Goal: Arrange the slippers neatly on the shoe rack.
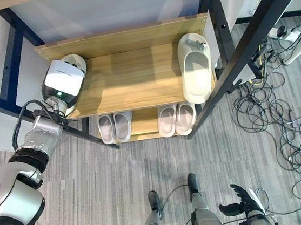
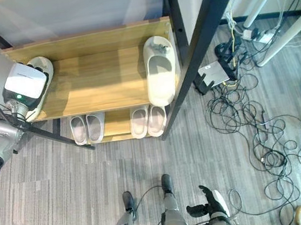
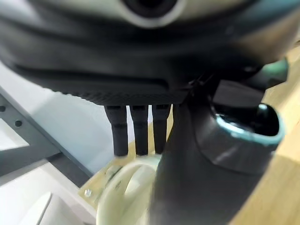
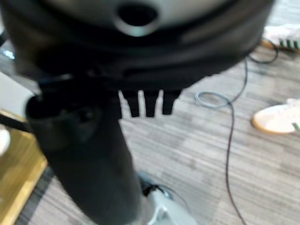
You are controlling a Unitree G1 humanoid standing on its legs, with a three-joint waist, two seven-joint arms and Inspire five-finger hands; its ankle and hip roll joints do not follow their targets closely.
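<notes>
The right hand [image 1: 247, 203] is seen beside the robot's leg, above the floor [image 1: 94, 189], well apart from the shoe rack [image 1: 130, 79]. Its fingers [image 4: 149, 103] are held out straight and nothing is held in them. A white sneaker [image 4: 276, 118] is seen on the floor past this hand in the right wrist view.

On the lower shelf [image 1: 143, 121] of the shoe rack, two pairs of slippers are lined up at the front edge. One grey pair [image 1: 114, 127] is placed toward the left side, and another pair [image 1: 176, 119] is placed toward the right side. The slippers in each pair are set side by side, touching.

On the top shelf [image 1: 129, 71], a cream slipper [image 1: 195, 67] is laid along the right edge, with its toe at the back right corner. A second cream slipper [image 1: 76, 62] is found at the back left corner, and most of it is hidden under the left hand [image 3: 140, 129]. The left hand is placed on top of this slipper, with its fingers reaching over the slipper's rim. Whether the slipper is gripped cannot be told
</notes>
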